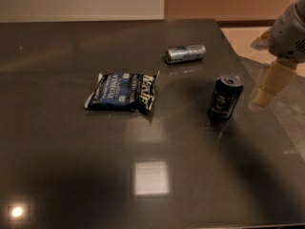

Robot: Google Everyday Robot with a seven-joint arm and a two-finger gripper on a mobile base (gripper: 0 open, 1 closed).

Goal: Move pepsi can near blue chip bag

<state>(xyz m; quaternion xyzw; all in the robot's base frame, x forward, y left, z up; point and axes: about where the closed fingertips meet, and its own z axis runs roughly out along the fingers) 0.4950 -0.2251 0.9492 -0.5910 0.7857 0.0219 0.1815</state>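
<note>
The pepsi can point(225, 96) is dark with a silver top rim and stands upright on the dark table, right of centre. The blue chip bag point(123, 91) lies flat with white lettering, left of the can, a good gap between them. My gripper point(267, 90) hangs at the right edge of the view, just right of the can and apart from it, with one pale finger showing.
A silver-and-blue can point(186, 53) lies on its side at the back, behind the pepsi can. The dark glossy table point(57, 166) has its right edge close to the gripper, with lighter floor beyond. A ceiling light reflects in the table's front part.
</note>
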